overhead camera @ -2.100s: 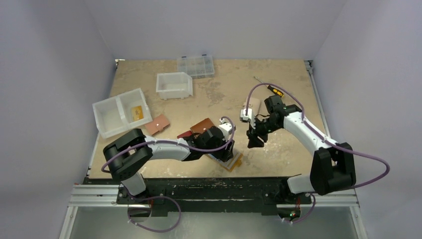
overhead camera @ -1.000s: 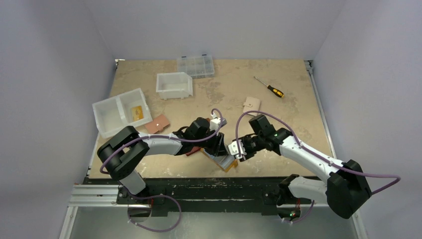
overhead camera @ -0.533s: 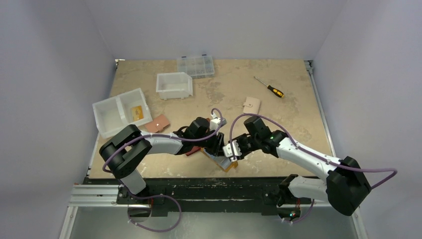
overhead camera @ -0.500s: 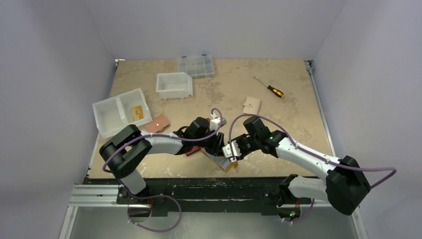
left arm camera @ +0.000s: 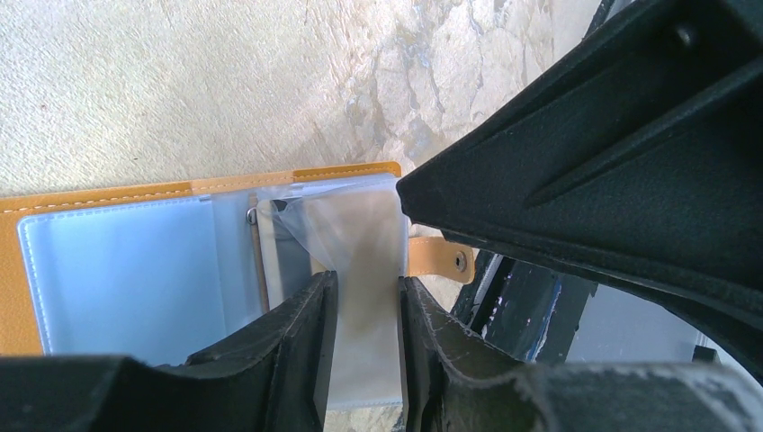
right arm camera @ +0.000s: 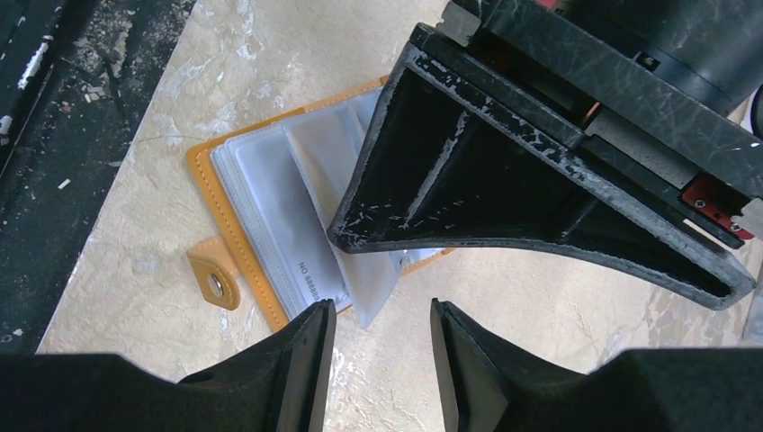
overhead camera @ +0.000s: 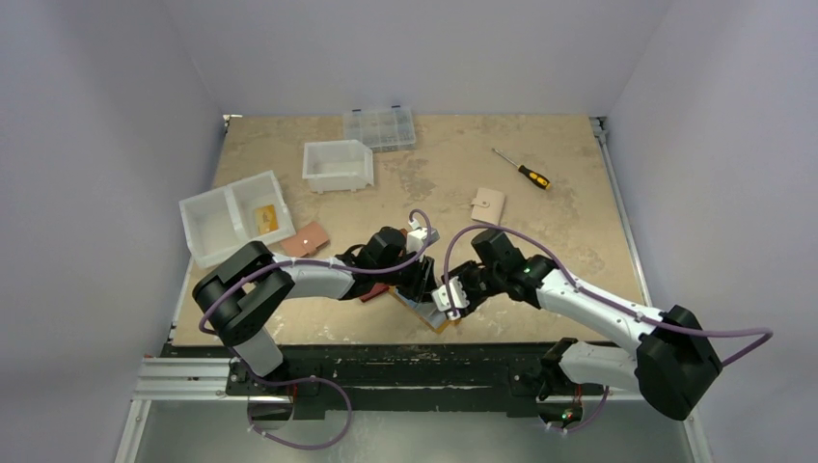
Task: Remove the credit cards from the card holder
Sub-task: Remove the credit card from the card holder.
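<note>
The card holder lies opened flat on the table, close to the near edge, btw. the two arms. Outside it is mustard-yellow leather; inside are clear sleeves, one looking light blue. Its long axis is slanted to the near edge, and the end w/ the snap tab points to that edge. The left gripper is part-open w/ one sleeve btw. its fingers; real grip or not, cannot tell. The right gripper is open, empty, just beside the card holder. Two sec. ago it was a little farther to the right.
</note>
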### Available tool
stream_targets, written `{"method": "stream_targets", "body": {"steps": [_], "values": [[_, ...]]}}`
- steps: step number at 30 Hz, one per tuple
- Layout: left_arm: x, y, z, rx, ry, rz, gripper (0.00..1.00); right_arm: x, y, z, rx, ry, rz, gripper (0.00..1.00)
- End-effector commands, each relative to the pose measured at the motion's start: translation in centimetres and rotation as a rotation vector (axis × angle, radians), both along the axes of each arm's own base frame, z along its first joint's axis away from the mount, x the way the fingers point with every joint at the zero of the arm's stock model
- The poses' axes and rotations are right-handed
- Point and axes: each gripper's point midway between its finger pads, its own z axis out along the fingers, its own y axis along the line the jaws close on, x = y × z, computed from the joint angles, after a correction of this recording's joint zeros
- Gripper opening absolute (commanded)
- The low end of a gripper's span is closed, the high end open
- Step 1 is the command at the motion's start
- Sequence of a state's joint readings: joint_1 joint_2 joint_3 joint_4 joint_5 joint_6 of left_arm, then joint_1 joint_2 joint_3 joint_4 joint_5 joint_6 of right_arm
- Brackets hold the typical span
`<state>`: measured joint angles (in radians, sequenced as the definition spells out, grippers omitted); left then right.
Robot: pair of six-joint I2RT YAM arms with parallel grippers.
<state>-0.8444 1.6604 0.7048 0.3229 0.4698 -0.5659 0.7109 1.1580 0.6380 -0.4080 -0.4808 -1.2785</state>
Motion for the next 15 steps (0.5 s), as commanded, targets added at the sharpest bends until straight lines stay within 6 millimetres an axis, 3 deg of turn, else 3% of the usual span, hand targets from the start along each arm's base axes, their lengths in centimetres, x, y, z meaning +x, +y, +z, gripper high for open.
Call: {"method": "stream_targets", "body": {"steps": [1, 15], "values": [[0.1, -0.2, 0.8, -0.032, -0.003, -0.008, 0.33, -0.3, -0.1, -0.2, -0.009, -0.003, 0.023, 0.51], [0.0, -0.2, 1.0, -0.044, 0.004, -0.009, 0.33, 0.5, 0.4, -1.5, -0.043, -0.033, -0.014, 0.47]]}}
